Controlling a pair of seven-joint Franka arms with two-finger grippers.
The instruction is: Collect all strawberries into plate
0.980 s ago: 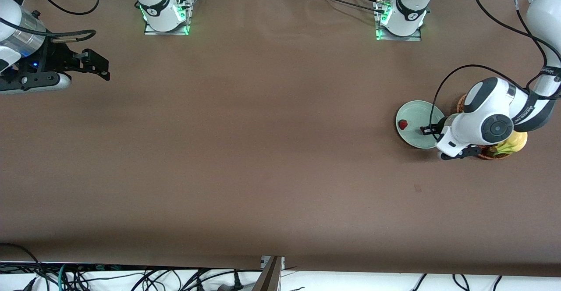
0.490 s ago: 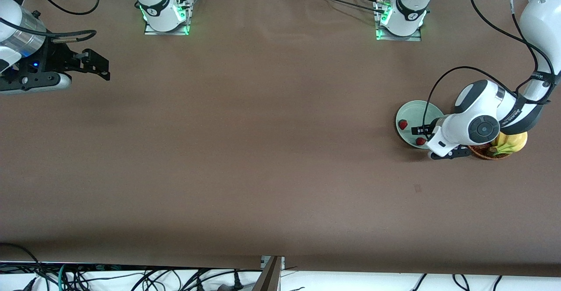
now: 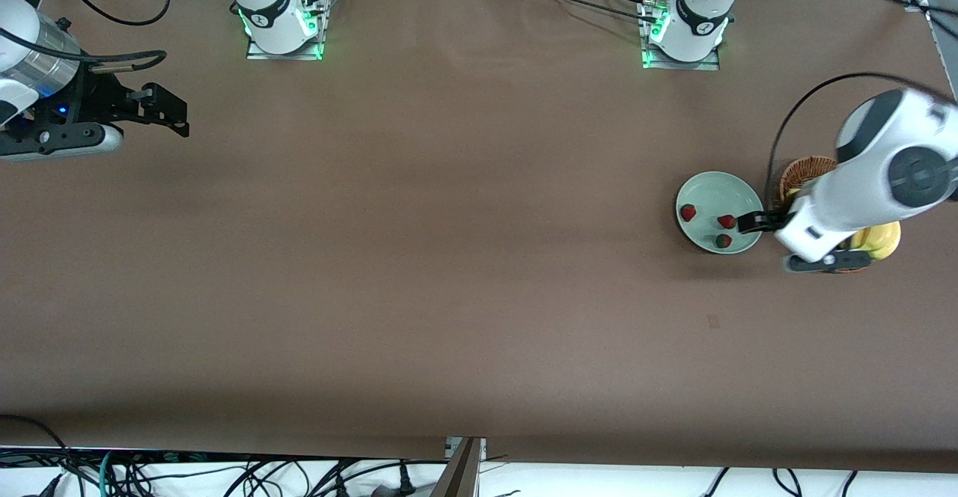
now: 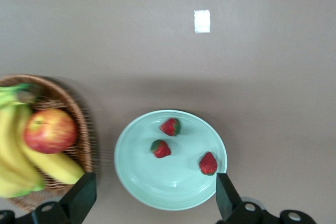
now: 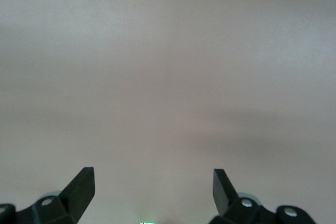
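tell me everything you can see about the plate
The plate is round, shallow and pale mint green with a low rim, smooth and slightly glossy like glazed ceramic or plastic. It sits flat on the brown table at the left arm's end, right beside the wicker basket; whether the two touch is not clear. Three strawberries lie apart inside it. The left tool hangs open above its edge, touching nothing.

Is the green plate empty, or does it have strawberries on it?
Not empty. The plate holds three strawberries, all lying inside its rim; none show on the table or in the basket.
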